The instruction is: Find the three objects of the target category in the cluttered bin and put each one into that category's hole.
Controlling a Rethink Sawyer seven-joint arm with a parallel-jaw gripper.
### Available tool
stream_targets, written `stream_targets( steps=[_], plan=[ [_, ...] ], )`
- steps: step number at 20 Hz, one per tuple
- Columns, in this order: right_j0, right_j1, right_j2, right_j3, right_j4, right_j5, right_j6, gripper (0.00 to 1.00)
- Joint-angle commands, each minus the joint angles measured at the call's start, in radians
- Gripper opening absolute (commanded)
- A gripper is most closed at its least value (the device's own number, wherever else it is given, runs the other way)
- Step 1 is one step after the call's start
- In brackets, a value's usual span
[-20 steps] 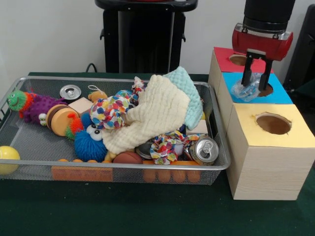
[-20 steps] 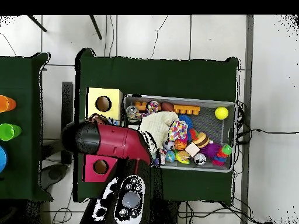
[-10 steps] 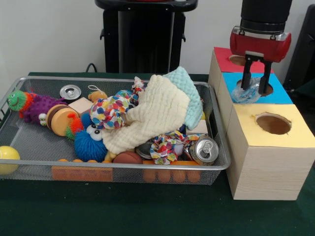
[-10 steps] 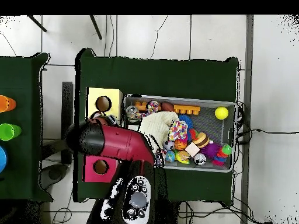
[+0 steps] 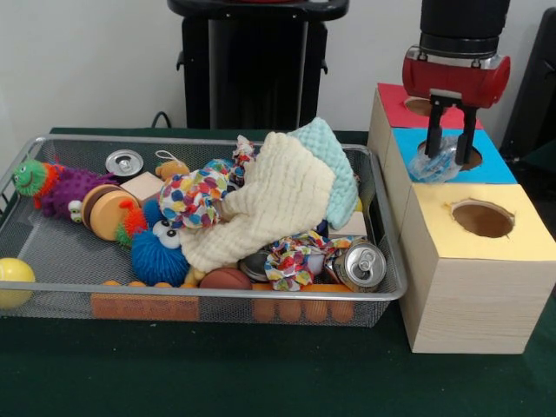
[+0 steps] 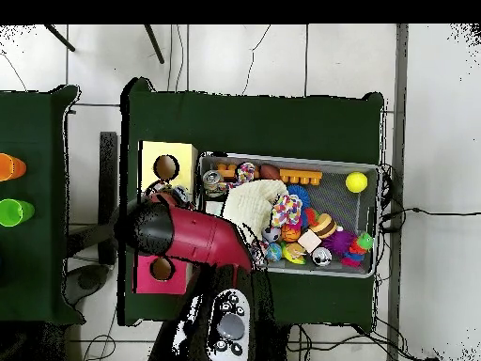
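You see the tool (image 5: 452,130) hanging over the blue box (image 5: 495,165), its two dark fingers spread apart and pointing down. A crumpled clear plastic bottle (image 5: 434,161) is over that box at the hole (image 5: 469,159), partly over its near-left edge. The tool is holding the plastic between its fingers.

The blue box sits between a red box (image 5: 395,100) behind it and a yellow box (image 5: 473,261) in front, all three touching in a row on the green counter (image 5: 261,373). Each has a round hole in its top.

Just left of the boxes is the wire bin (image 5: 52,252), full of clutter. A cream cloth (image 5: 269,204) is heaped in the middle, with a mint cloth (image 5: 334,161) tucked behind it. At the bin's front right a soda can (image 5: 360,265) lies on its side with its top facing you, beside a patterned rag (image 5: 295,256). A blue spiky ball (image 5: 159,252) with eyes sits front centre, a purple caterpillar toy (image 5: 61,187) rests at the left wall, a tin (image 5: 124,162) lies at the back left, and a yellow ball (image 5: 15,278) is at the front left corner.

From overhead, the red arm (image 6: 193,237) covers the blue box, so you see only the yellow box (image 6: 167,167) and red box (image 6: 160,270) on either side, and the bin (image 6: 371,221) beside them.
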Motion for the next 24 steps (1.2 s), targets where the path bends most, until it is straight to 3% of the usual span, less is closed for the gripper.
stream_targets(
  steps=[1,13,17,24],
  plan=[
    [0.011,0.072,0.122,0.177,0.037,-0.037,0.199,0.0],
    [0.08,0.078,0.107,0.192,0.092,-0.065,0.246,0.0],
    [0.019,0.075,0.175,0.239,0.097,-0.13,0.209,0.0],
    [0.057,0.066,0.111,0.245,0.082,-0.111,0.192,0.0]
  ],
)
